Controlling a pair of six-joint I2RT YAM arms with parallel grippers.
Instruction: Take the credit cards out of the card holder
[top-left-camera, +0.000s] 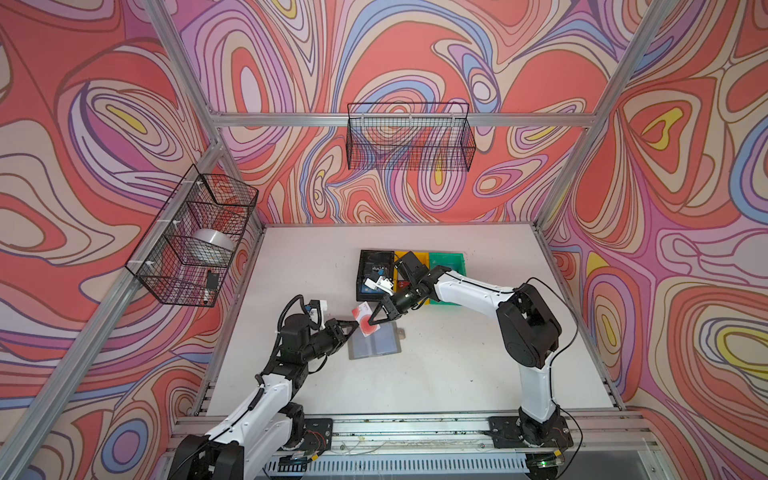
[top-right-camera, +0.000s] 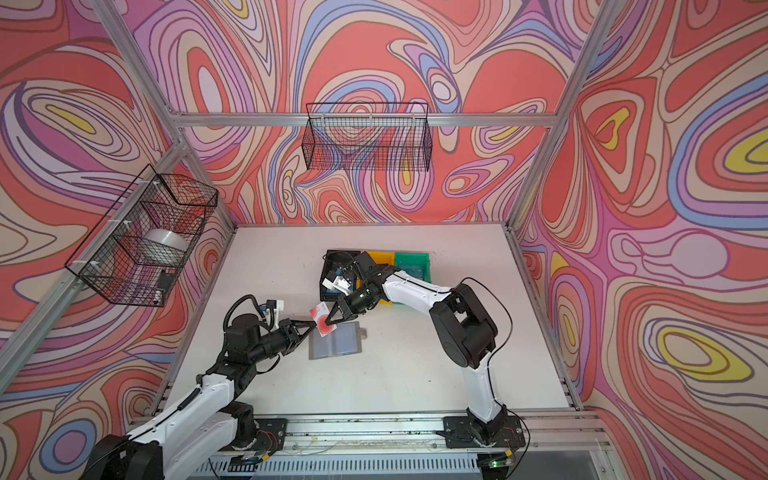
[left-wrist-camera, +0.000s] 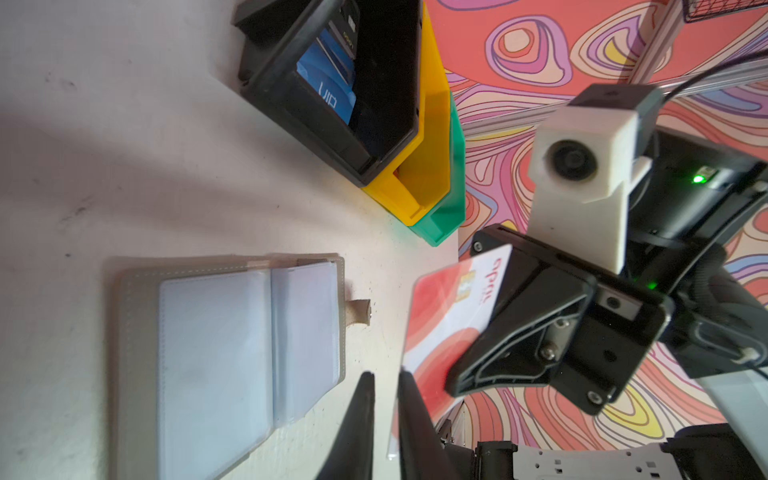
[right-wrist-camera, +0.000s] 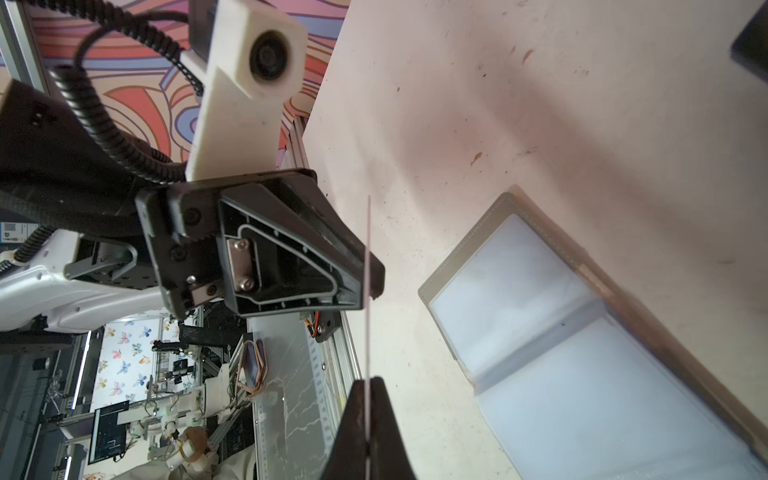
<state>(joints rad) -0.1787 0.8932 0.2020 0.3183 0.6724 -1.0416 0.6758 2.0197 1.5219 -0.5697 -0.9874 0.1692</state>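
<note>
Just above the open grey leather-like card holder (top-left-camera: 376, 343), which lies flat on the white tabletop (top-left-camera: 457, 374), a pale plastic credit card with red circles (top-left-camera: 361, 316) hangs in the air. The right pincer (top-left-camera: 370, 323) is clamped on one edge of the card. The left pincer (top-left-camera: 355, 323), jaws slightly parted, sits at the opposite edge.

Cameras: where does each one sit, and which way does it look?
Top views: high overhead, looking down at the table; left arm, right arm show.
Left wrist: on left arm, facing the card holder; left gripper shows.
Right wrist: on right arm, facing the pale card's edge; right gripper shows.
Shared: both wrist views show the card holder.
</note>
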